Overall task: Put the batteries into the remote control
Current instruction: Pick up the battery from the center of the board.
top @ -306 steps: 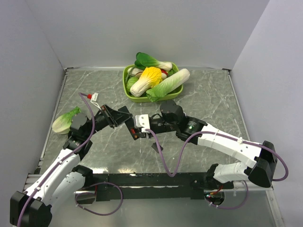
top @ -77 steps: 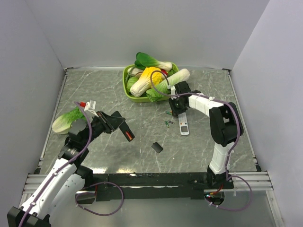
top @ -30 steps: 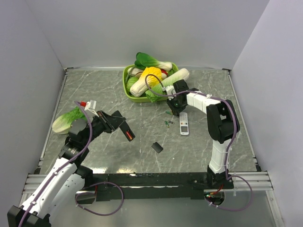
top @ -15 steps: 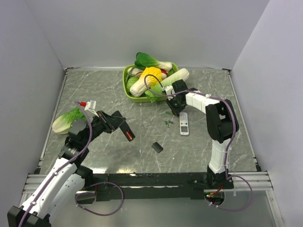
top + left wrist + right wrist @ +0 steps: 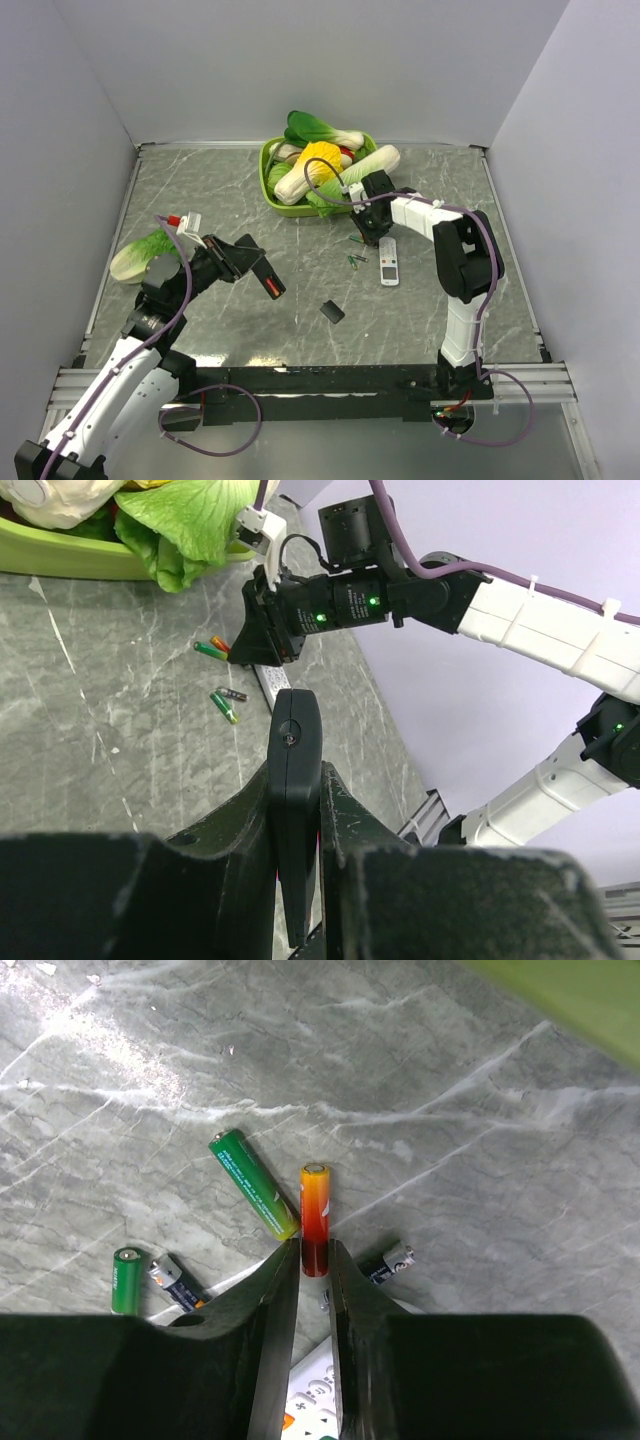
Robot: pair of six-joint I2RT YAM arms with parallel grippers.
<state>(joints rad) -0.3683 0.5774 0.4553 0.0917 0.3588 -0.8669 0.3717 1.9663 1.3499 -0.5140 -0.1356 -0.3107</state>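
Observation:
My left gripper (image 5: 259, 251) is shut on the slim black remote control (image 5: 268, 281) and holds it edge-on above the table; in the left wrist view the remote (image 5: 296, 770) stands between the fingers (image 5: 340, 810). My right gripper (image 5: 367, 238) is down at the batteries (image 5: 355, 260). In the right wrist view its jaws pinch the dark red end of an orange-red battery (image 5: 315, 1210). A green battery (image 5: 253, 1183) lies touching it on the left. A short green one (image 5: 126, 1265) and two dark ones (image 5: 176, 1282) lie close by.
A white remote (image 5: 389, 262) lies just right of the batteries, under my right fingers (image 5: 318, 1385). A small black cover piece (image 5: 332, 312) lies nearer the front. A green bowl (image 5: 268, 190) of vegetables stands at the back. A bok choy (image 5: 138, 255) lies at the left.
The right arm has swung from beside the left gripper out to the batteries by the white remote, and has barely moved in the last second. The left gripper still holds the black remote.

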